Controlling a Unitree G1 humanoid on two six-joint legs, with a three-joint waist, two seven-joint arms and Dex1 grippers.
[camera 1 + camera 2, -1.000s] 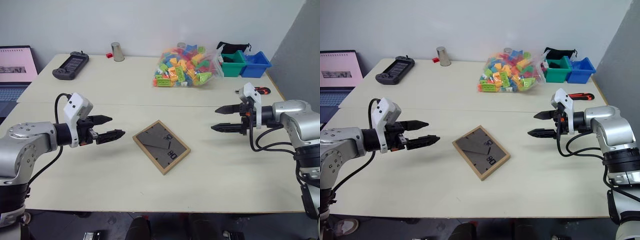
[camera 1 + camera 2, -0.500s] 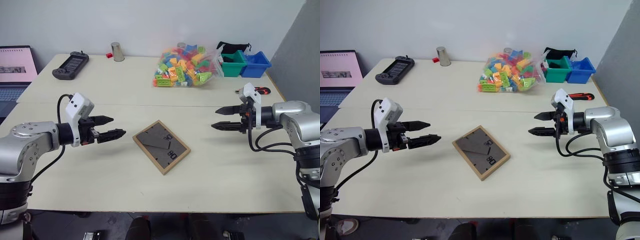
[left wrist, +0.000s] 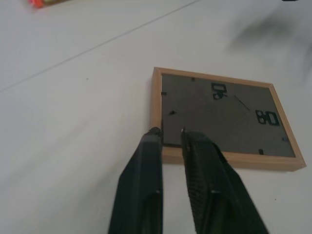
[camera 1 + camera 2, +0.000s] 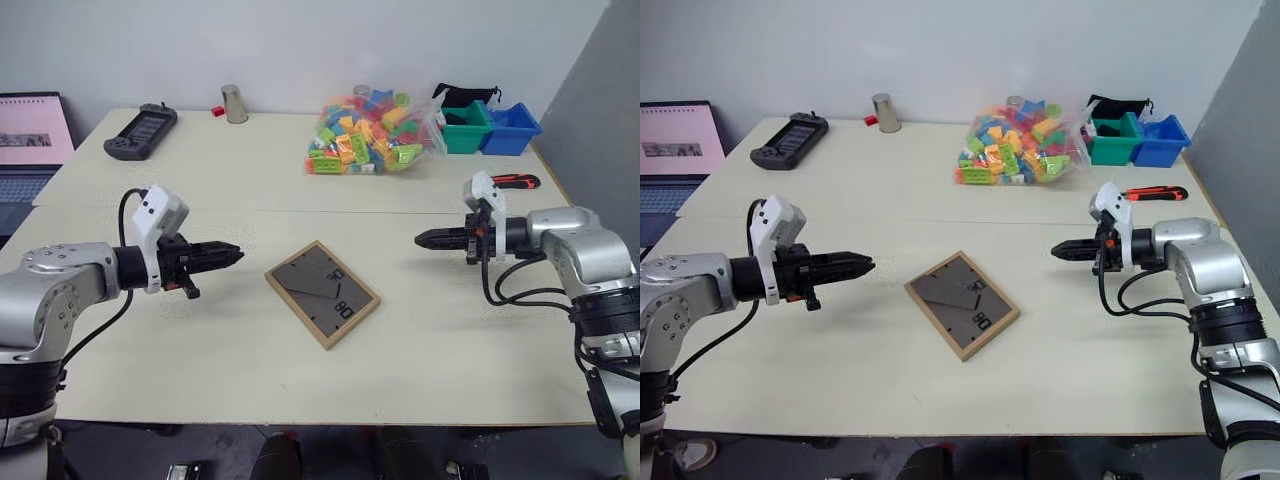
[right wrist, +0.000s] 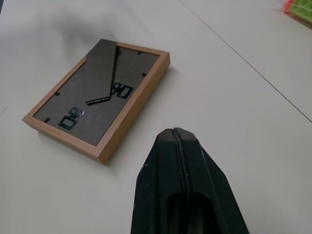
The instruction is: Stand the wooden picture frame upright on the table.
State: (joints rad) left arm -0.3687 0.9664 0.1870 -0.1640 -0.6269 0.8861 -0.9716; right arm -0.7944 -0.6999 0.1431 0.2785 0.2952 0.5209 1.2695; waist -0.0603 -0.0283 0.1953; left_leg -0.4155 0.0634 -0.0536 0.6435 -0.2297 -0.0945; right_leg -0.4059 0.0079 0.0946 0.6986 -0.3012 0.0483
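The wooden picture frame (image 4: 322, 292) lies flat, face down, in the middle of the table (image 4: 200, 185). Its dark back panel with the stand flap and "80" print faces up. My left gripper (image 4: 238, 255) hovers just left of the picture frame, shut with nothing held and pointing at it. In the left wrist view its fingertips (image 3: 155, 132) sit close to the near edge of the picture frame (image 3: 219, 117). My right gripper (image 4: 420, 240) hangs to the right of the picture frame, shut and empty, also pointing toward it. Some bare table lies between the right gripper (image 5: 173, 131) and the picture frame (image 5: 97, 109).
A bag of colourful bricks (image 4: 370, 135) lies at the back centre. Green (image 4: 462, 130) and blue (image 4: 510, 128) bins stand at the back right, with an orange utility knife (image 4: 515, 181) in front of them. A black game console (image 4: 142, 130), metal cup (image 4: 235, 103) and laptop (image 4: 30, 140) are at the back left.
Both grippers have gone from wide open to shut. The right gripper has shifted a little left, toward the picture frame. The picture frame has not moved.
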